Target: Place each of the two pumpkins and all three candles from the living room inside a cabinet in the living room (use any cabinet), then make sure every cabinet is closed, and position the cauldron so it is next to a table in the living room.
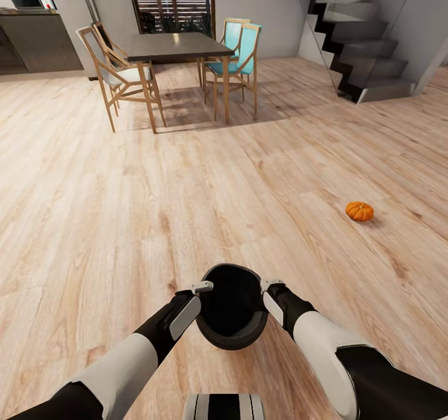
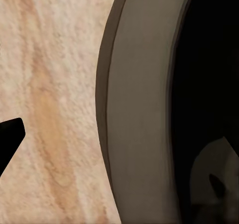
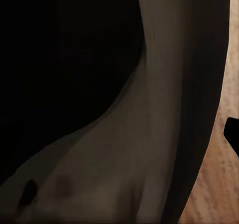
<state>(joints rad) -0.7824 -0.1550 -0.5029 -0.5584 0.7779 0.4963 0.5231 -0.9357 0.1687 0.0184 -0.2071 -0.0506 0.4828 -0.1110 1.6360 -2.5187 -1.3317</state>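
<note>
The black cauldron (image 1: 231,311) hangs just in front of my trunk over the wood floor, mouth turned up and toward me. My left gripper (image 1: 202,288) is shut on its left rim and my right gripper (image 1: 272,285) is shut on its right rim. Close up, the left wrist view shows the thick grey rim of the cauldron (image 2: 144,109) with one dark fingertip (image 2: 9,134) outside it. In the right wrist view the cauldron's wall (image 3: 159,84) is equally close, with a fingertip (image 3: 233,132) past its outer edge. One orange pumpkin (image 1: 359,211) lies on the floor ahead to the right.
A dark dining table (image 1: 177,45) with wooden chairs (image 1: 118,74) and teal chairs (image 1: 239,59) stands far ahead. A staircase (image 1: 361,40) rises at the back right and a kitchen counter (image 1: 37,40) sits at the back left. Open wood floor lies between.
</note>
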